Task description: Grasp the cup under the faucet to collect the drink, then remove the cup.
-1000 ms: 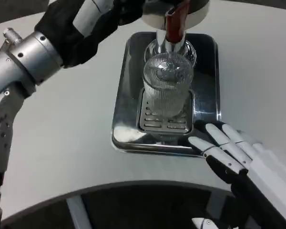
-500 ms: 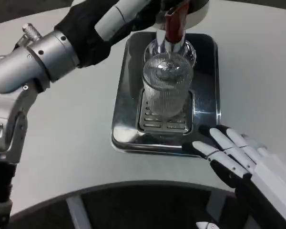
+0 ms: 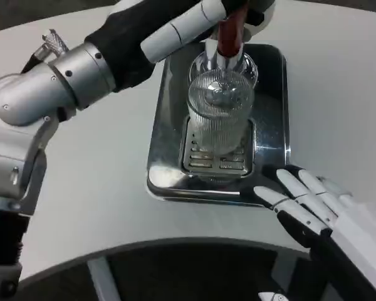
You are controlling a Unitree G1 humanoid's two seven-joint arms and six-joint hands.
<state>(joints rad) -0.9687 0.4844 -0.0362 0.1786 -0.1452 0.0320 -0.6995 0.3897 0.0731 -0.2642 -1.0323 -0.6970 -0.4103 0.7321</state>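
Note:
A ribbed clear glass cup (image 3: pixel 219 116) stands upright on the drip grate (image 3: pixel 203 162) of a shiny steel tray (image 3: pixel 168 125), right under the faucet with its red lever (image 3: pixel 229 34). My left arm reaches across from the left, and my left hand (image 3: pixel 187 25) sits at the top edge beside the red lever. Its fingers are cut off by the frame, so their hold is unclear. My right hand (image 3: pixel 301 199) hovers near the tray's front right corner with its fingers spread and holding nothing. A gap separates it from the cup.
The white dispenser base (image 3: pixel 263 11) sits at the top edge above the tray. White table (image 3: pixel 94 207) surrounds the tray, and its curved front edge runs along the bottom. My left forearm (image 3: pixel 69 88) spans the upper left.
My left arm has swung further right, bringing the hand in beside the red lever. The right hand has shifted only slightly near the tray corner. The cup has not moved.

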